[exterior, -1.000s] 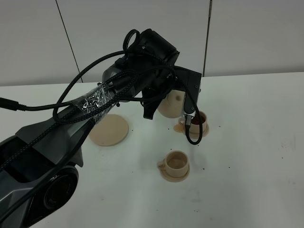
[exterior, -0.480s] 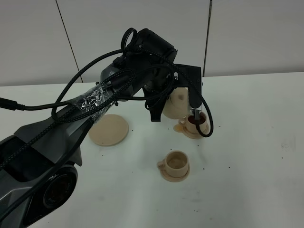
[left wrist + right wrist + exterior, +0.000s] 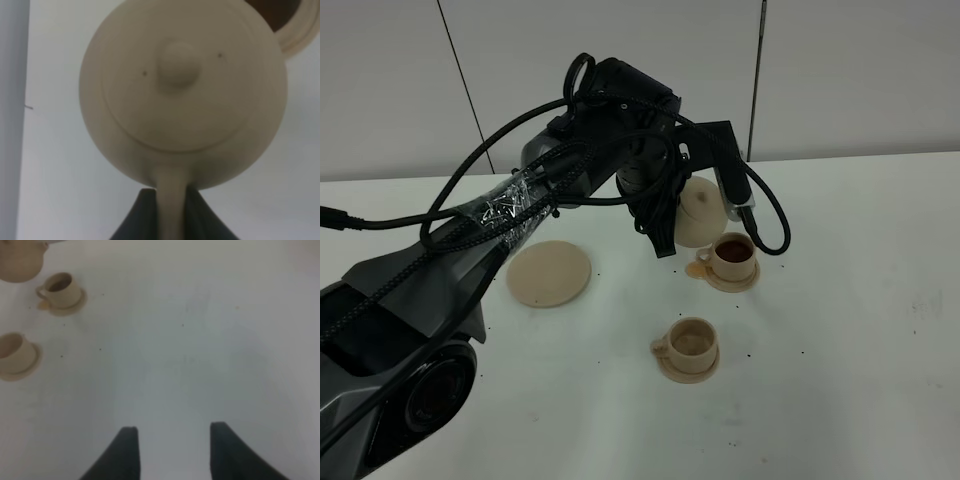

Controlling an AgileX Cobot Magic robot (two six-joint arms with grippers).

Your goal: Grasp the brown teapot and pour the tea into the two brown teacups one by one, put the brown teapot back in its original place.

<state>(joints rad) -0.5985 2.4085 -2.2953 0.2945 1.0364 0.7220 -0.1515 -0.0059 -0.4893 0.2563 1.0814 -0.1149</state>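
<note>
- Left gripper (image 3: pixel 170 202): closed on the loop handle of the brown teapot (image 3: pixel 182 95), which hangs near upright above the bench (image 3: pixel 850 340), just behind the far teacup (image 3: pixel 732 256).
- Far teacup: holds dark tea.
- Near teacup (image 3: pixel 692 343): pale inside, set apart on its own saucer.
- Large saucer (image 3: pixel 549 273): bare, left of both cups.
- Right gripper (image 3: pixel 172 440): jaws apart, holding nothing, over open bench.
- Hidden: the teapot's spout in every view.

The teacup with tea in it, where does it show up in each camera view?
Exterior high: the filled teacup sits right of centre, beside the teapot.
Left wrist: a sliver of it peeks past the teapot.
Right wrist: it stands near the teapot, far from the right tool.
Shared landmark: the teapot.
</note>
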